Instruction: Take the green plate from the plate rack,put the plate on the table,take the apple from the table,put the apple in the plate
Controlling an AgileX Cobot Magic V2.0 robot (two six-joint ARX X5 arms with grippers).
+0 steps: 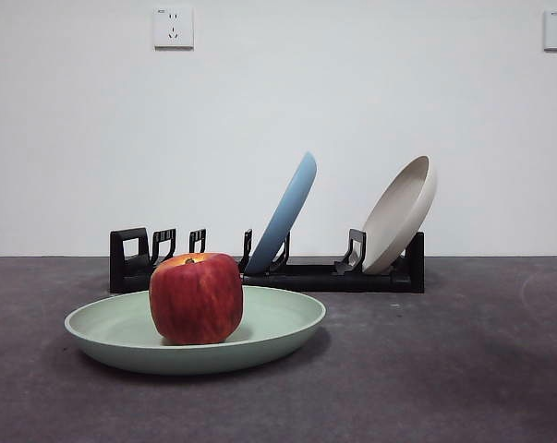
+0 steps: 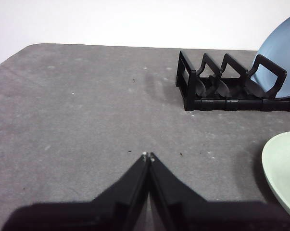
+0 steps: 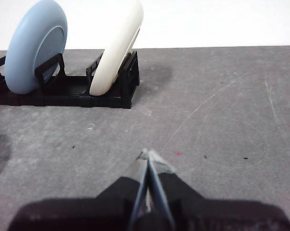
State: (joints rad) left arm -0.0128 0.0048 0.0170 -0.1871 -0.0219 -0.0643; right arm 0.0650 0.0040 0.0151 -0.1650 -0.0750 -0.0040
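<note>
While upright, apple (image 1: pixel 196 298) on green plate (image 1: pixel 121 328)

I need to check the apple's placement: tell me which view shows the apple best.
The front view: the apple stands whole and near inside the green plate. The left wrist view shows only the plate's edge, no apple; the right wrist view shows no apple.

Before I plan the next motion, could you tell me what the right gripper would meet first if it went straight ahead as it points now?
The right gripper, shut, points across bare table. Its line passes beside the rack holding the beige plate, so the way looks free, though depth is uncertain.
</note>
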